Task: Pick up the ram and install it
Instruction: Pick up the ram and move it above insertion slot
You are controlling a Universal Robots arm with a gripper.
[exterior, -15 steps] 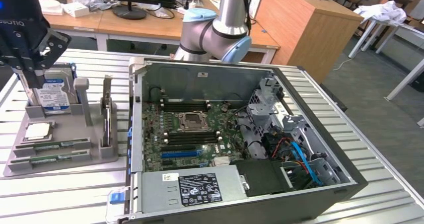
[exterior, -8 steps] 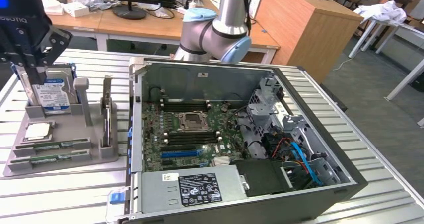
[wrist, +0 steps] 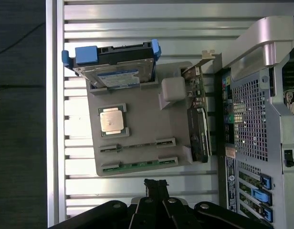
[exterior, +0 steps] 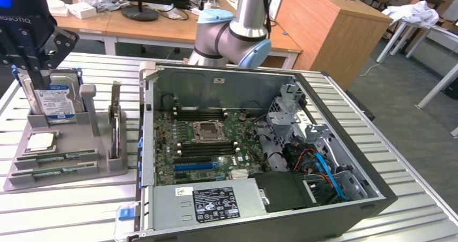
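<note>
Here, slim green ram [wrist: 137,165] stands on edge; grey holder [wrist: 142,119].

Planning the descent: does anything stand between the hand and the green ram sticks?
Nothing visible does. The long green ram sticks stand uncovered in slots of the grey plastic holder; the black hand hangs higher, near the blue-labelled silver hard drive.

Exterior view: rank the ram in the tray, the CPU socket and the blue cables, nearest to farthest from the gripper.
1. The ram, in the tray at the exterior view's left, on the gripper's side.
2. The CPU socket, on the motherboard mid-case.
3. The blue cables, at the case's end toward the exterior view's right.
</note>
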